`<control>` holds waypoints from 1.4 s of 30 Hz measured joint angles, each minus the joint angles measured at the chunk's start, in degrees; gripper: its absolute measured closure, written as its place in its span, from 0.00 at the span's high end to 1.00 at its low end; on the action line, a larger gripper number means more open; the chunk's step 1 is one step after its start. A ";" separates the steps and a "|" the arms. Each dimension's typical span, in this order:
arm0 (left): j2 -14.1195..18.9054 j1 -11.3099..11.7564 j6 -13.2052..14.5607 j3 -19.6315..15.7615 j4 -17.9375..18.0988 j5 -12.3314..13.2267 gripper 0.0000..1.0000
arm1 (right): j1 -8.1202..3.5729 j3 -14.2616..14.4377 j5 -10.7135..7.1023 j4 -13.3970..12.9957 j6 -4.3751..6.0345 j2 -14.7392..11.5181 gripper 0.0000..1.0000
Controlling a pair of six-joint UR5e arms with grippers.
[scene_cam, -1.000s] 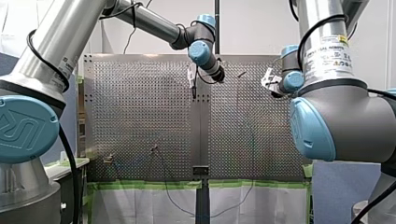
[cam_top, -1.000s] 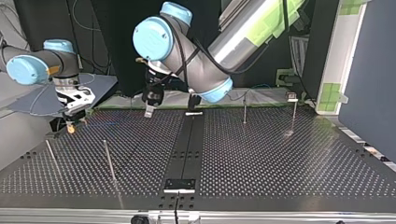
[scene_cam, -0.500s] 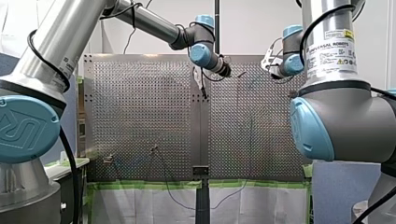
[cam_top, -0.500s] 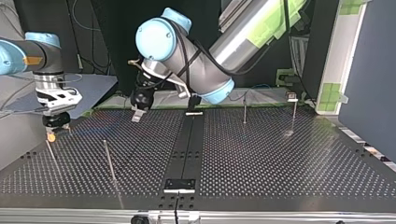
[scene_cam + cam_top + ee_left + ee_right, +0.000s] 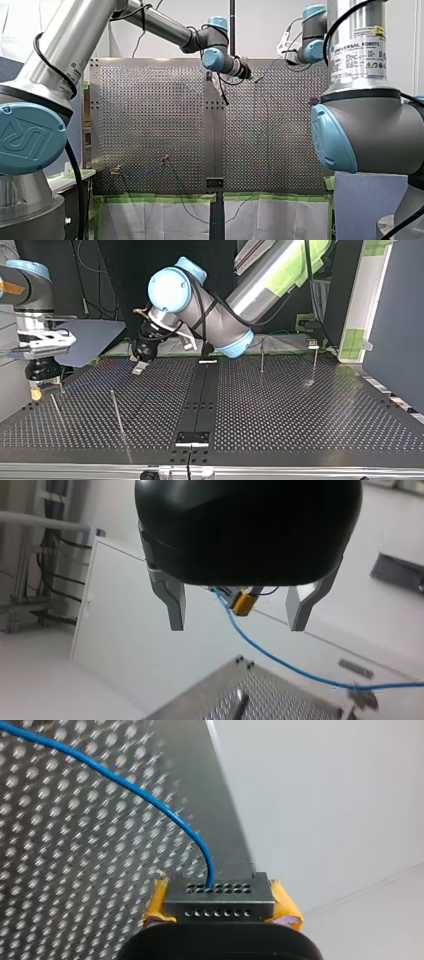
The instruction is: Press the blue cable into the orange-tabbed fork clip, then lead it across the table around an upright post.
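Observation:
The blue cable [image 5: 150, 802] runs over the perforated table [image 5: 60, 870] into my right gripper [image 5: 220, 902], whose yellow pads [image 5: 287, 907] are shut on it. In the top view that gripper [image 5: 36, 392] hangs at the table's left edge, beside a thin upright post [image 5: 56, 410]. My left gripper [image 5: 235, 615] is open with nothing between its metal fingers [image 5: 172, 600]. Far ahead of it the cable [image 5: 280, 662] leads past a small clip [image 5: 362, 697]. In the top view the left gripper [image 5: 139, 366] hovers over the table's far side.
Other upright posts stand on the table: one [image 5: 116, 412] near the left post, two [image 5: 262, 357] [image 5: 315, 360] at the far right. A black rail [image 5: 200, 395] runs down the table's middle. In the front view two small clips [image 5: 116, 170] [image 5: 165, 160] sit near the table's near edge.
My right gripper has risen and moved toward the top view's left with the cable. My left gripper has swung toward the top view's left, still open.

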 joint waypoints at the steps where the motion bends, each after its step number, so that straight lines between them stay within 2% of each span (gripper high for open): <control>1: -0.12 -0.10 -0.55 0.52 0.06 0.56 0.99 | 0.06 0.00 -0.07 0.00 0.02 -0.53 0.00; 8: -0.35 -0.36 -4.95 4.84 2.69 4.95 0.99 | 0.66 -0.01 -0.23 0.00 0.18 -4.09 0.00; 13: -0.34 -0.34 -8.09 7.46 5.74 8.09 0.99 | 1.08 0.00 -0.49 0.07 0.08 -4.12 0.00; 21: -0.37 -0.31 -12.72 8.08 9.49 12.72 0.99 | 1.68 0.00 -0.92 0.01 0.09 -3.94 0.00; 28: -0.62 -0.10 -16.83 8.10 8.34 16.62 0.99 | 1.79 0.00 -1.00 -0.05 0.18 -3.97 0.00; 33: -0.99 0.41 -18.90 8.10 5.77 15.52 0.99 | 1.79 0.01 -1.01 -0.02 0.19 -4.12 0.00; 42: -1.69 1.55 -16.57 8.11 0.14 10.16 0.99 | 1.94 0.00 -1.01 0.00 0.20 -4.49 0.00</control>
